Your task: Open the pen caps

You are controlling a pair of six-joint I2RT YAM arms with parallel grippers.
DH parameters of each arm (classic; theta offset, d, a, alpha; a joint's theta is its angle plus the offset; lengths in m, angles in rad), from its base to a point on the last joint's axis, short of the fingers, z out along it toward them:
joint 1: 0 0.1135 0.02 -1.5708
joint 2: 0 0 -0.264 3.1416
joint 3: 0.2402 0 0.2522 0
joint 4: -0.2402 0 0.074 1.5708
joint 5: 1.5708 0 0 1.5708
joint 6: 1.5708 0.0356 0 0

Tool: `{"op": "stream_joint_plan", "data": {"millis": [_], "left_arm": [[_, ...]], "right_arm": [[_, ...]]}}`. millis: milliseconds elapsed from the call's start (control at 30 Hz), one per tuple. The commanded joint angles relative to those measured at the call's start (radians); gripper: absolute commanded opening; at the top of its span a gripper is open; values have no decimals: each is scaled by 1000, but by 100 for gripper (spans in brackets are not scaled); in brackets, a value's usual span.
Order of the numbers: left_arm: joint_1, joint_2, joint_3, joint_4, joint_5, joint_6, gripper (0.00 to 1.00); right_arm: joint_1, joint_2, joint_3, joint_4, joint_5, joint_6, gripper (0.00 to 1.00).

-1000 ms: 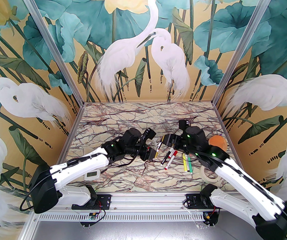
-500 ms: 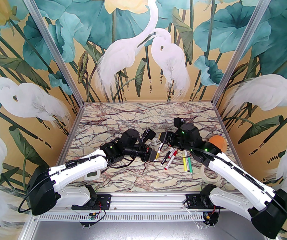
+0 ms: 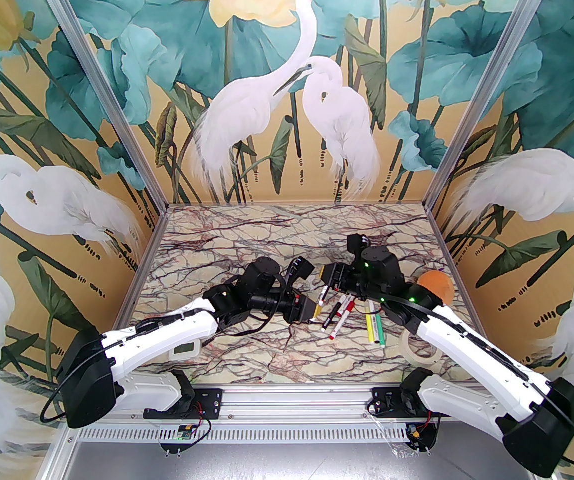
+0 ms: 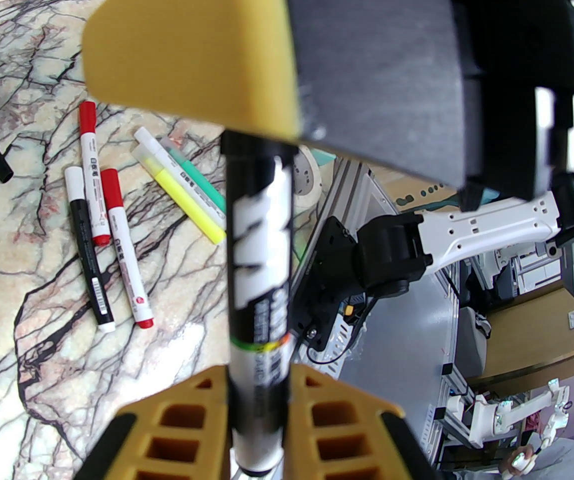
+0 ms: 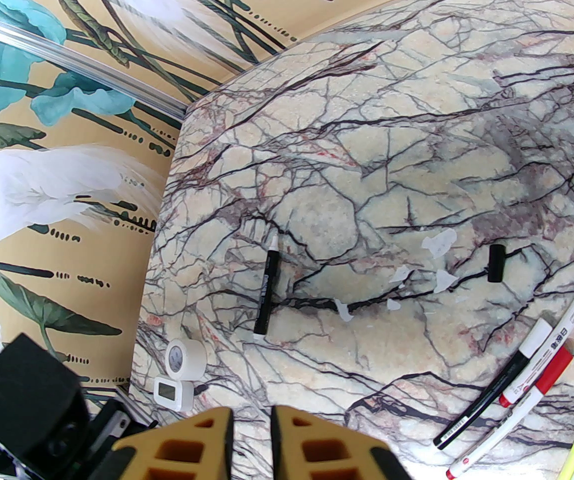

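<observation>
At the black marker (image 4: 259, 248) you've got the left gripper (image 4: 259, 393) clamped on its barrel and the right gripper (image 5: 249, 418) closed at its far end. Its cap is hidden there, so can't tell if it's gripped. A loose black cap (image 5: 496, 263) lies well apart from it. The red caps (image 4: 86, 117) sit on markers near it.

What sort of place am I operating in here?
Probably a robotics lab test cell: marble-patterned table boxed in by aluminium posts and heron-mural walls, with other robot arms in the room beyond.
</observation>
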Motion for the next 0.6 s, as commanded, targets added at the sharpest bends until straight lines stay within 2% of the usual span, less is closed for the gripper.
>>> {"op": "stream_joint_plan", "data": {"millis": [0, 100, 233, 433, 567], "left_arm": [[6, 11, -14, 31, 27, -22, 27], [4, 6, -22, 83, 26, -58, 36], [4, 4, -33, 174, 27, -102, 41], [4, 19, -44, 233, 27, -128, 42], [4, 15, -56, 250, 13, -137, 35]], "right_arm": [[-3, -20, 16, 3, -3, -10, 16], [-4, -20, 8, 29, -31, -6, 14], [-3, -21, -1, 63, -67, -2, 14], [-4, -27, -13, 120, -109, 22, 14], [-4, -31, -28, 158, -129, 44, 14]]}}
